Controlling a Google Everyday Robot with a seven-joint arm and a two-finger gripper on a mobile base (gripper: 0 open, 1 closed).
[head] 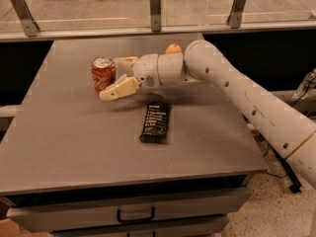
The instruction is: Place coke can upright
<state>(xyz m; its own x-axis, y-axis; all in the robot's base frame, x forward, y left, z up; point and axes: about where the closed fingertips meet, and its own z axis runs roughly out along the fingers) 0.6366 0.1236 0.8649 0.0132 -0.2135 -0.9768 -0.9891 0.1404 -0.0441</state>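
The coke can (102,74), red with white lettering and a silver top, stands upright on the grey table (74,142) at the back left. My gripper (111,79) is right beside it on its right. The fingers are spread open, one finger (120,88) passing in front of the can's base and the other (124,60) behind its right edge. The can's right side sits just between the fingertips, and the near finger looks apart from it. The white arm (237,88) reaches in from the right.
A black flat packet (155,122) lies on the table just in front of the gripper's wrist. A round orange fruit (173,48) shows behind the arm. A glass railing (156,9) runs behind the table. Drawers (136,215) lie below the front edge.
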